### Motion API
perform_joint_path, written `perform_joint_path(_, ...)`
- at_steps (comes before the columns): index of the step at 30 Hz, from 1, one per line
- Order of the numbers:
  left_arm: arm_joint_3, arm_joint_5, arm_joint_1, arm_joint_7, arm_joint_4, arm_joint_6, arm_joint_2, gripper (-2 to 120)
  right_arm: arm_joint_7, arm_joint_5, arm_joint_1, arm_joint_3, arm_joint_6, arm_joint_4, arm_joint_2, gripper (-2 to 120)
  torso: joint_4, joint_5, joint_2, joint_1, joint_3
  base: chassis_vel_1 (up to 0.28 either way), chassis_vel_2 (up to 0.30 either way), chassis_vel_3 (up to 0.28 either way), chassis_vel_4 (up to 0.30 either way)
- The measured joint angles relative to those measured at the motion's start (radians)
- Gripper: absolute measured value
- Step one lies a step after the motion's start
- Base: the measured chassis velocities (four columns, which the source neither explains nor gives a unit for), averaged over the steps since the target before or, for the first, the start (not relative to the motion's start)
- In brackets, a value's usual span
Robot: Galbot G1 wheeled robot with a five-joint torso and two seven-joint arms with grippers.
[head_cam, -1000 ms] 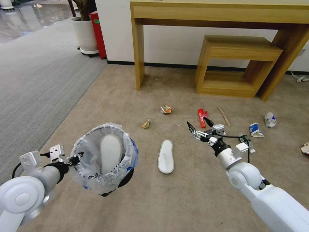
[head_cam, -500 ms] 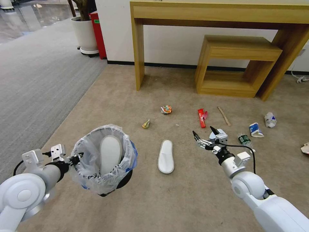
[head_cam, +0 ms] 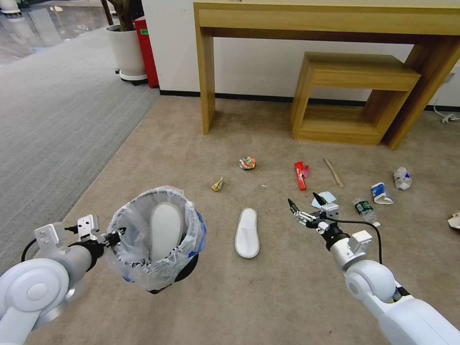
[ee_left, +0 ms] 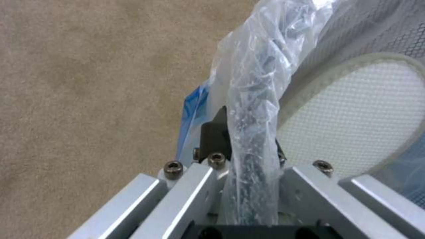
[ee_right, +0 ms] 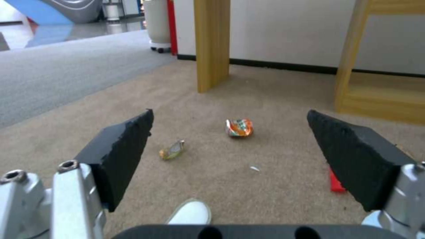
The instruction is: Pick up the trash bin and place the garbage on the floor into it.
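My left gripper (head_cam: 115, 235) is shut on the rim of the trash bin (head_cam: 153, 249), holding it above the floor (head_cam: 268, 297). The left wrist view shows the jaws pinching the bag-lined rim (ee_left: 252, 99). One white slipper (head_cam: 165, 230) stands inside the bin. The other slipper (head_cam: 247, 233) lies on the carpet between my arms. My right gripper (head_cam: 303, 200) hangs open and empty over the carpet, right of that slipper. Just past it are a blue mask (head_cam: 327, 195) and a red wrapper (head_cam: 300, 175). A crushed can (head_cam: 247, 163) lies farther ahead, and it appears between the open fingers (ee_right: 124, 156).
A wooden stick (head_cam: 333, 172), green bottle (head_cam: 364, 207) and two crumpled cups (head_cam: 381, 193) lie right of the gripper. A small yellowish wrapper (head_cam: 217, 184) sits left of the can. A wooden desk (head_cam: 206, 72) and low shelf (head_cam: 350, 96) stand against the wall. Grey carpet (head_cam: 48, 124) lies left.
My right gripper has drawn back toward me and a little to the right, still open, uncovering the blue mask. The bin and left gripper have barely shifted.
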Motion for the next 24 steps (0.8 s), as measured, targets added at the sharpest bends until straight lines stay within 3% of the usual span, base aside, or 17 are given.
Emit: perform_joint_path(24, 0.007, 0.008, 0.002, 0.004, -0.008, 0.001, -0.006, 1, 0.006, -0.021, -0.015, 0.011, -0.018, 0.013, 0.012, 83, 0.0001, 0.0000, 0.000, 0.000, 0.000, -0.024, 0.030, 0.023, -0.027)
